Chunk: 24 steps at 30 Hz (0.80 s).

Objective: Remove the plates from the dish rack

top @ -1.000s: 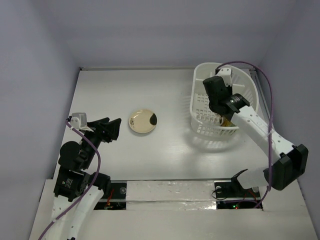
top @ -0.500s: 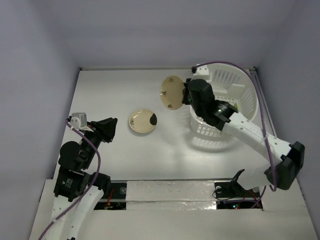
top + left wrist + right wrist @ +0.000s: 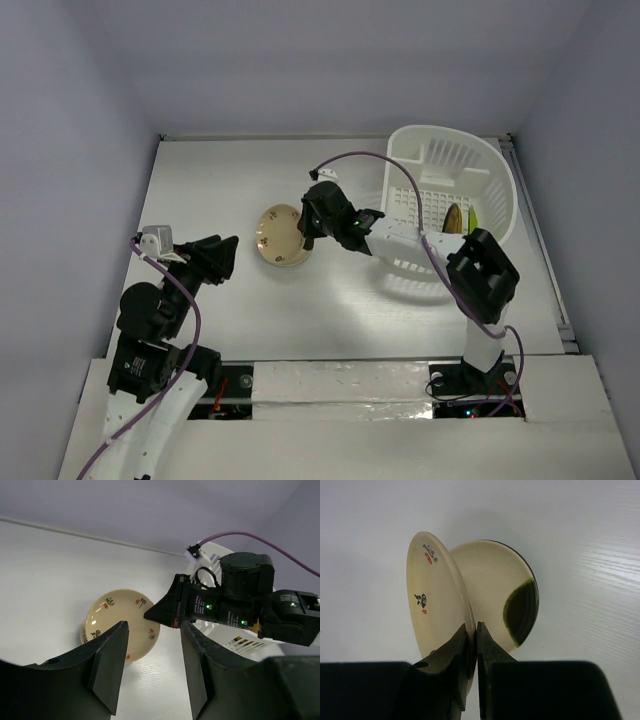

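Right wrist view: the right gripper (image 3: 471, 628) has its jaws nipped nearly shut on the rim of a cream plate (image 3: 432, 595). The plate stands on edge and leans a little, with small red and dark marks on its face. Right behind it a second cream plate (image 3: 495, 592) with a dark green patch lies flat on the white table (image 3: 580, 540). I cannot tell whether the two plates touch.

From above, the right gripper (image 3: 305, 228) is out to the left of the dish rack (image 3: 495, 165), well clear of its wall, with the arm stretched across from that side. The held cream plate (image 3: 277, 228) hangs over the flat plate (image 3: 290, 262), both well left of the rack. Inside the rack two plates stand on edge side by side, an amber plate (image 3: 453, 218) and a lime green plate (image 3: 472, 217).

Much farther left of the rack, the left gripper (image 3: 228, 260) hovers with its jaws spread wide and nothing between them. Its own camera looks between its fingers (image 3: 107, 665) at the marked cream plate (image 3: 117, 625) and the right gripper (image 3: 160, 612), with the rack (image 3: 240, 641) behind them.
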Motion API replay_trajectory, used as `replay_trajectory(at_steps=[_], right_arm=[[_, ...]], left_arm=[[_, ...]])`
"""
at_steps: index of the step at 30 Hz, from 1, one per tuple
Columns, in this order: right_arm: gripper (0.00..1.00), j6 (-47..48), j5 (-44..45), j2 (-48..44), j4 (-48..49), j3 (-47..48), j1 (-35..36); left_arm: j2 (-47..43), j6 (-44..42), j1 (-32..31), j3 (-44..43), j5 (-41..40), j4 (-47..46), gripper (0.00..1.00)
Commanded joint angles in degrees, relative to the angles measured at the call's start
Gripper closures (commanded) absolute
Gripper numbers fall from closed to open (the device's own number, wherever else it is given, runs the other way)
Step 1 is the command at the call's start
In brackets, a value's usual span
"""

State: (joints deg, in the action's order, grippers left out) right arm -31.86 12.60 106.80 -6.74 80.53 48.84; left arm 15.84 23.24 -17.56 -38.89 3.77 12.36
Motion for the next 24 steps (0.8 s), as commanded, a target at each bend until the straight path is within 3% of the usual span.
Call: replay_trajectory(at_steps=[1,9,24], right_arm=[[1.0,-5.23,-3.99,0.68,8.5,2.62,0.12],[0.85,-8.4,-2.32,3.58,9.47,-1.34,0.12],[0.77,-9.54,0.32,4.03,7.71,-2.84,0.12]], left_arm=[[-0.19,0.05,0.07,0.31,-0.25,-1.9,0.56],[-0.19,0.13,0.07,0.4,-0.34,-1.81,0.54],[-0.19,0.13,0.07,0.4,-0.17,-1.99,0.54]])
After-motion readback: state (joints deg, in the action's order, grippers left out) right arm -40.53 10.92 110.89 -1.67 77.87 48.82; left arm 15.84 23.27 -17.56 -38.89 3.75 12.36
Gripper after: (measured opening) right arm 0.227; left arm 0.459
